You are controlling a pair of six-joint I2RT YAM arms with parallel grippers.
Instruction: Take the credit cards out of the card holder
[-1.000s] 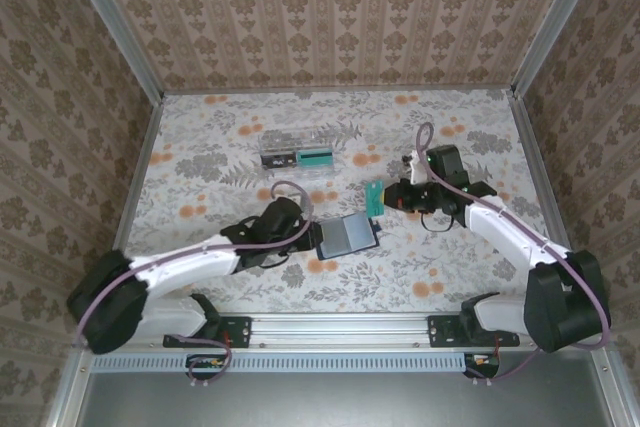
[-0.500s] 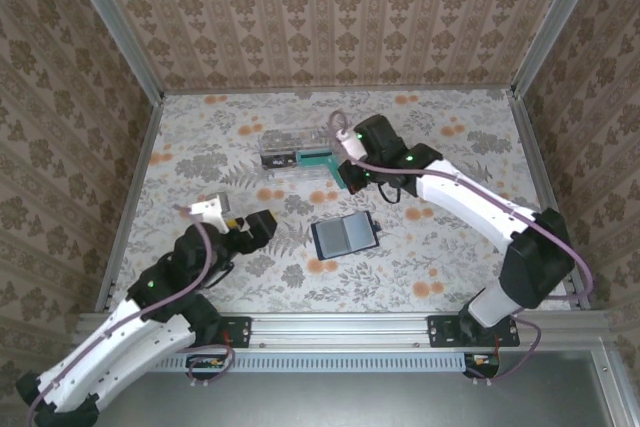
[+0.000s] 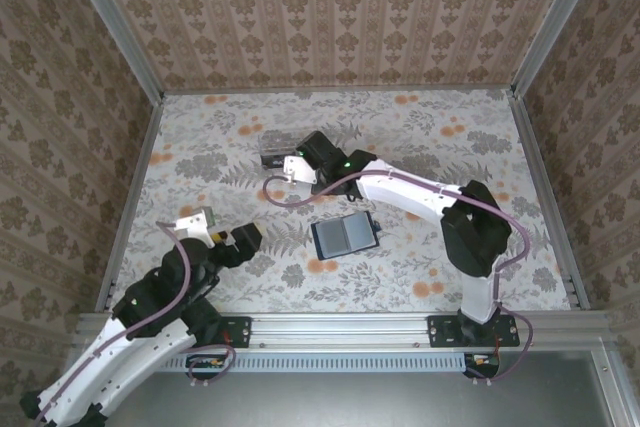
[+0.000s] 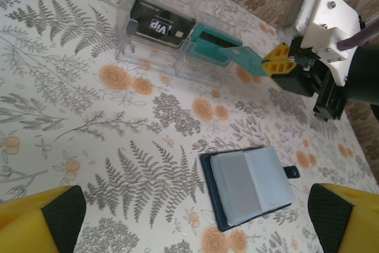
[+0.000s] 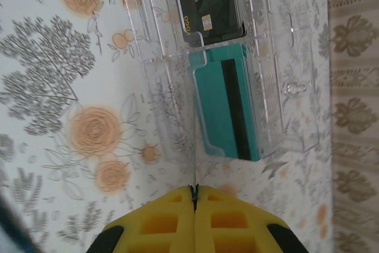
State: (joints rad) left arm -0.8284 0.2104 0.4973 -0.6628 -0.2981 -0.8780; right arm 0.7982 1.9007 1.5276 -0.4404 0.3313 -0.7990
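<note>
While the right gripper (image 5: 194, 201) pinches a teal card (image 4: 240, 57) between closed pads, it hangs tilted over the clear box (image 4: 148, 57) | box: teal stack (image 5: 228, 102), black card (image 4: 161, 23) | left gripper (image 3: 232, 240): spread wide, holding nothing | card holder (image 3: 344, 235): open, grey-blue face up on table (image 3: 450, 147), near both grippers

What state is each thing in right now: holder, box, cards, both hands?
card holder, lying open flat, inner face up
clear box, black card in one compartment, teal cards in the other
right hand, shut on the held teal card
held teal card, tilted, pointing toward the box
left hand, open, holding nothing
</note>
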